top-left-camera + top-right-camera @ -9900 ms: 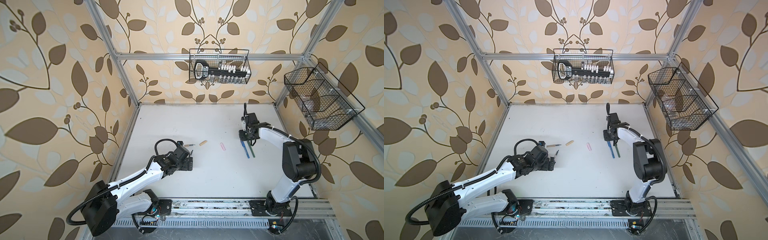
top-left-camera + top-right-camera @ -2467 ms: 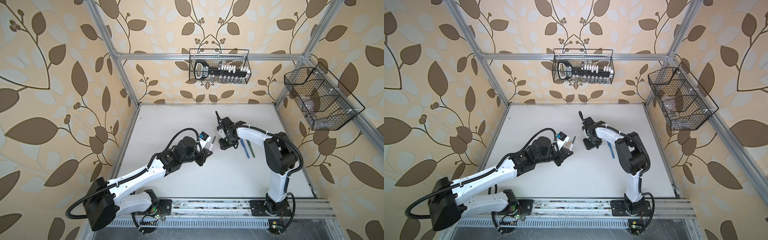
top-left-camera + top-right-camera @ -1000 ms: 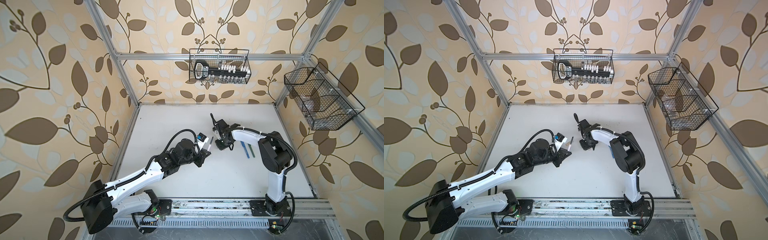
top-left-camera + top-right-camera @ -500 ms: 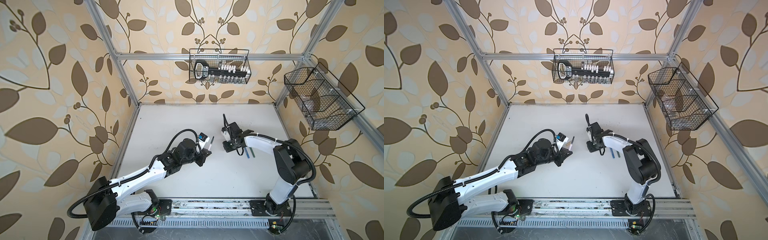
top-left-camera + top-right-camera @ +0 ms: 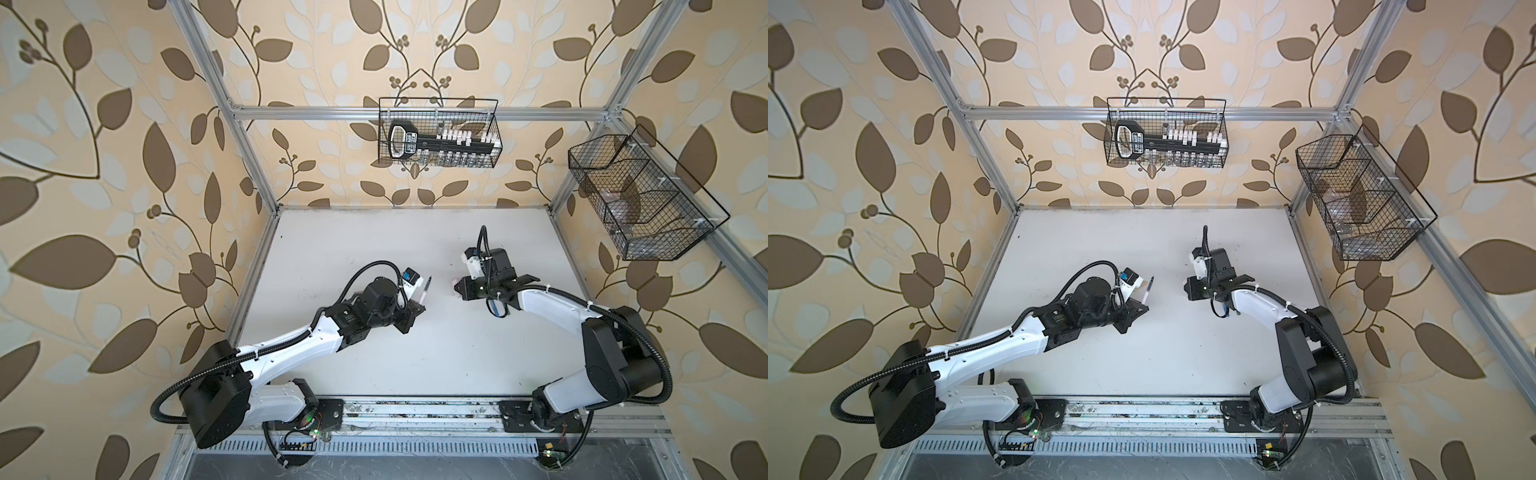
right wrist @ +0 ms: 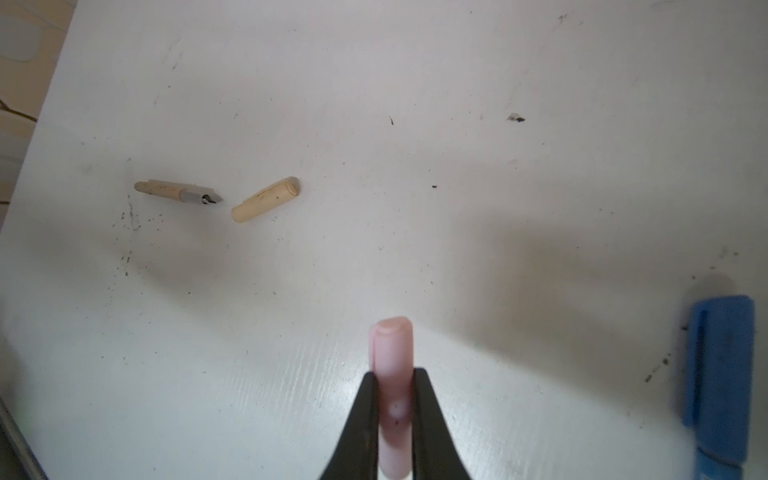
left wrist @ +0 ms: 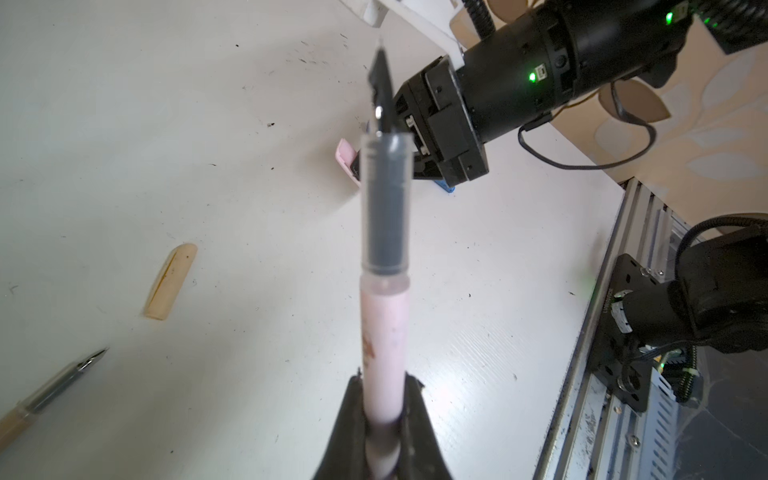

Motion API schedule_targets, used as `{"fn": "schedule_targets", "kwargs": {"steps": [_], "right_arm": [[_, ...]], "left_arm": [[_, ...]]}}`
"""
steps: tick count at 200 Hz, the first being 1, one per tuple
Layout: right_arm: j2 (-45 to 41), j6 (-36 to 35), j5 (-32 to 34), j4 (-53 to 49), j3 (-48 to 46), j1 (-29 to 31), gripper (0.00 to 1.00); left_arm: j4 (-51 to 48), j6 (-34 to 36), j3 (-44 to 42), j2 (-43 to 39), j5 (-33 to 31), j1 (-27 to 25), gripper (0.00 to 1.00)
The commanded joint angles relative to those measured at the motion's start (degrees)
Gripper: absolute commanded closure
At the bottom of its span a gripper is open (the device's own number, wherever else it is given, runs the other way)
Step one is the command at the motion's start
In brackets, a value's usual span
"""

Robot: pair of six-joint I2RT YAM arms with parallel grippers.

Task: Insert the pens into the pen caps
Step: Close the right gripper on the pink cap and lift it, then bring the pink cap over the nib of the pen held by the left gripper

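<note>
Alignment matters now: the left hand is closed on the pink pen, nib raised over the bench. The right hand pinches the pink cap near it, apart from the nib. I judge the cap's open mouth must face the nib on one line, then push slowly. Counted: three pens, this one, a tan pen and a blue pen that seems capped; two caps, pink and a tan cap.

Two wire baskets hang above a white table.
</note>
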Motion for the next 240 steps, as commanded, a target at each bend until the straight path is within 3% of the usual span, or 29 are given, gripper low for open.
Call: {"fn": "schedule_targets", "kwargs": {"steps": [1, 35, 81, 116, 150, 240], "right_arm": [[-2.9, 1.25, -2.08, 2.35, -1.26, -0.15, 0.87], [-9.97, 4.05, -5.01, 7.31, -4.55, -0.58, 0.87], [-22.46, 16.81, -10.05, 23.52, -13.62, -1.53, 0.85], [-29.7, 25.71, -9.16, 31.32, -17.16, -1.56, 0.85], [-31.76, 29.84, -9.87, 34.81, -17.32, -1.3, 0.84], [-31.57, 32.38, -9.43, 39.8, -16.71, 1.27, 0.84]], "left_arm": [[2.28, 0.2, 2.91, 0.59, 2.22, -0.54, 1.0], [4.72, -0.5, 2.92, 2.4, 3.63, -0.71, 1.0], [6.01, 0.66, 4.81, 3.47, 4.85, -1.76, 1.0], [7.51, 0.68, 6.19, 3.75, 7.65, -2.54, 1.0], [8.81, 0.08, 6.72, 4.27, 9.73, -3.17, 1.0], [10.66, -1.41, 6.65, 4.54, 10.99, -3.8, 1.0]]}}
